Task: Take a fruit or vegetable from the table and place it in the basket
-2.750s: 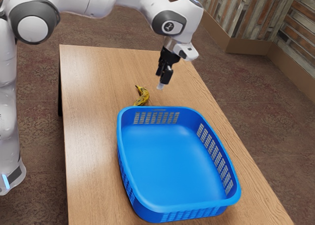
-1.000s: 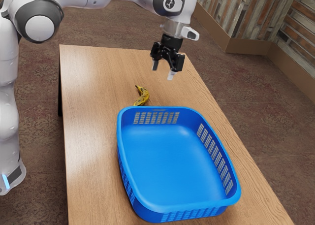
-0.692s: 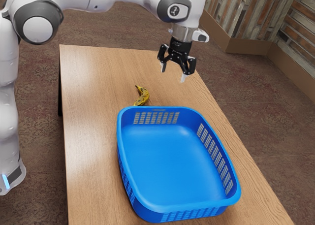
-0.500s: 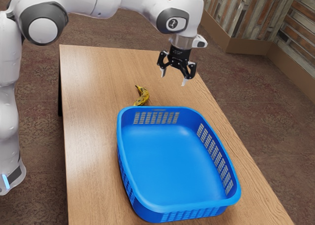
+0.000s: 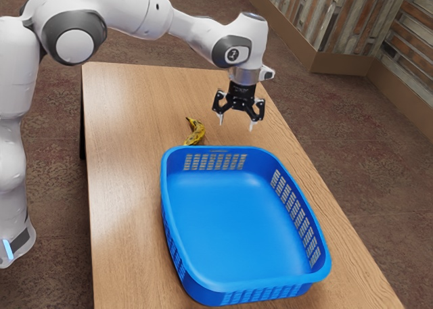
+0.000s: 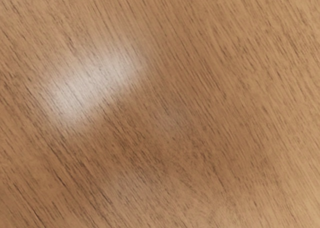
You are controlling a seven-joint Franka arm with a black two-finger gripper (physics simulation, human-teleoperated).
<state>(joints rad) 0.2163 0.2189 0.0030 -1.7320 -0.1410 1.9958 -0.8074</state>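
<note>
Just beside the basket point(image 5: 233, 221) lies a curved banana point(image 5: 197, 132) — yellow, dark-speckled.

Basket point(image 5: 164, 187): uniform bright blue. Banana point(image 5: 197, 130): yellow with dark mottling. Table point(image 5: 128, 187): light brown, with fine darker wood grain. Floor point(image 5: 379, 167): mottled reddish brown. Wall point(image 5: 345, 18): planks in grey, cream and rust-brown. Arm point(image 5: 128, 11): white with dark grey sections. Gripper point(image 5: 236, 124): black, with pale fingertips.

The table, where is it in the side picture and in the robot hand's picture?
Exterior view: the table runs from the upper left down to the lower edge, beneath the basket.
Wrist view: its wooden top stretches across the picture, with a pale shiny patch.
Shared landmark: streaky wood grain.
</note>
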